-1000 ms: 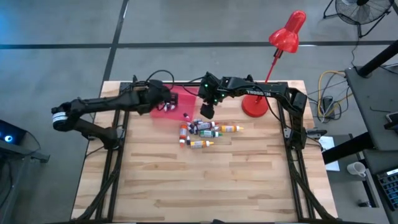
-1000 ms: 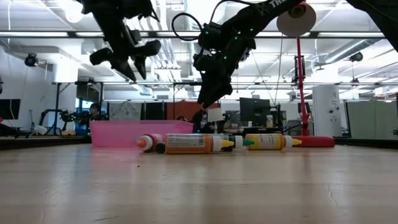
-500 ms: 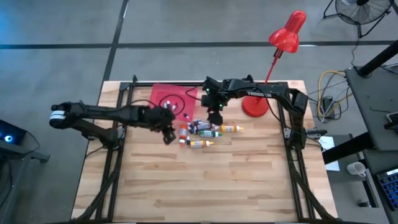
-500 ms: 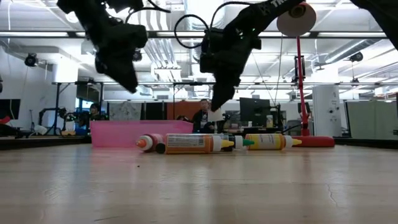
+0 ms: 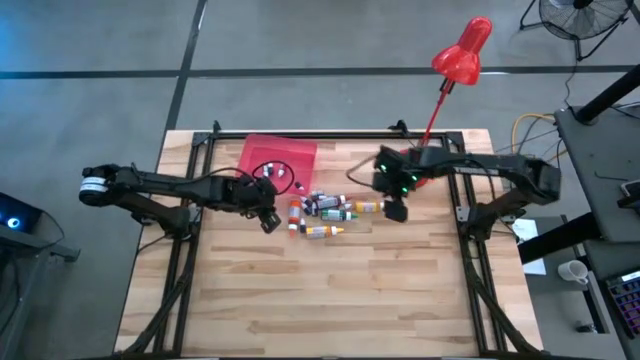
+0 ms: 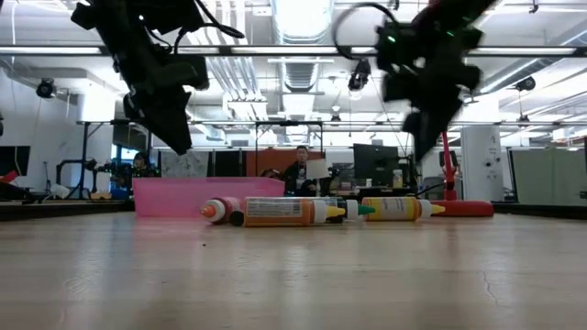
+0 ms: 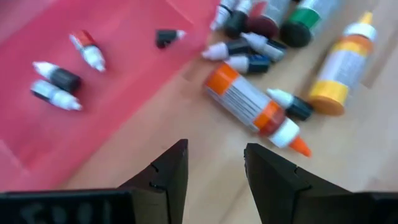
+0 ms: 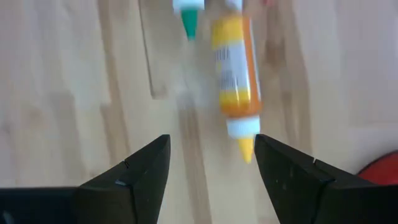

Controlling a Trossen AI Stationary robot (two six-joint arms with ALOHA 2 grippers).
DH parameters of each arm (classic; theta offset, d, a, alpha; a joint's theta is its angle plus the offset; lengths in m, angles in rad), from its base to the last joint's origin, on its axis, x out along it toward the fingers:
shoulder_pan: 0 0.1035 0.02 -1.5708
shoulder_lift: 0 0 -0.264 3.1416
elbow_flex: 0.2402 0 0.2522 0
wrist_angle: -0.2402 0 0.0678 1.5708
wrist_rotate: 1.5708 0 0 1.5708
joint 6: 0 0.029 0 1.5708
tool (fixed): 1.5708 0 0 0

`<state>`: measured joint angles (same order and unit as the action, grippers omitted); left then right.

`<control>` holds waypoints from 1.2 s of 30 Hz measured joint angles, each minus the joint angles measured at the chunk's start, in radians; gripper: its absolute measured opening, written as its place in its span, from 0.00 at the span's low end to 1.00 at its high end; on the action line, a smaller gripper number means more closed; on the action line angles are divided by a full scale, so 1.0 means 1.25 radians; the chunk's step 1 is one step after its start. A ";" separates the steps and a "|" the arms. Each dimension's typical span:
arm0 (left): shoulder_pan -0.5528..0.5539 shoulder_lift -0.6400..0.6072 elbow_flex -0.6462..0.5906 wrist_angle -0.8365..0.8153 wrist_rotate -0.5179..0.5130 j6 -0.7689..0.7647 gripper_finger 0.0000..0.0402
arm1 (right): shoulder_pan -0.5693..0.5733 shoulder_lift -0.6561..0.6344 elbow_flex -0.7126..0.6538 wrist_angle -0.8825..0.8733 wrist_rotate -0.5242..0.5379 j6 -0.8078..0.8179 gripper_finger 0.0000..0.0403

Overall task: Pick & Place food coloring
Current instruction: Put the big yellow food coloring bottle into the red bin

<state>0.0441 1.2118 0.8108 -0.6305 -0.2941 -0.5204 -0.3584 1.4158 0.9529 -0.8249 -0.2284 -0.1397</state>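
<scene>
The food coloring bottles (image 5: 325,212) lie in a loose pile on the wooden table, on their sides. An orange one (image 7: 249,106) and a yellow one (image 7: 341,68) are the largest. A few tiny bottles (image 7: 56,87) lie in the flat pink tray (image 5: 278,160). My left gripper (image 7: 214,165) hangs open above the bare wood just left of the pile, near the tray's near edge, with nothing between its fingers. My right gripper (image 8: 211,155) hangs open above the pile's right end. A yellow bottle (image 8: 235,74) lies just beyond its fingers.
A red desk lamp stands with its base (image 5: 405,170) at the far right of the table, close behind my right arm, and its head (image 5: 462,55) reaches past the far edge. Bare wood spreads across the near half of the table (image 5: 330,290).
My left gripper has come off the tray toward the table's near edge and down, rolling as it went, and now stands beside the pile. My right gripper has swept from above the pile's far side toward the table's right edge. The bottles have kept still.
</scene>
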 joint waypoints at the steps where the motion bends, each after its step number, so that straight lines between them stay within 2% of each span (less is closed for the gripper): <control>1: 0.000 0.000 0.000 0.003 -0.011 0.007 0.33 | -0.001 -0.019 -0.039 0.021 0.000 -0.010 0.56; 5: 0.000 0.000 0.000 0.023 -0.031 0.040 0.33 | -0.001 -0.061 -0.147 0.117 0.007 -0.071 0.56; 10: 0.000 0.000 0.000 0.023 -0.032 0.038 0.33 | -0.003 -0.070 -0.197 0.207 0.126 -0.062 0.56; 17: 0.000 0.000 0.000 0.028 -0.032 -0.002 0.33 | -0.002 -0.022 -0.250 0.326 0.137 -0.146 0.56; 29: 0.000 -0.001 0.000 0.029 -0.032 -0.052 0.33 | -0.001 0.085 -0.230 0.381 0.134 -0.125 0.54; 36: 0.000 -0.001 0.000 0.029 -0.032 -0.068 0.33 | 0.001 0.094 -0.215 0.382 0.133 -0.149 0.39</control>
<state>0.0441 1.2110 0.8108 -0.5941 -0.3344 -0.6060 -0.3573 1.5332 0.6845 -0.3475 -0.0627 -0.3254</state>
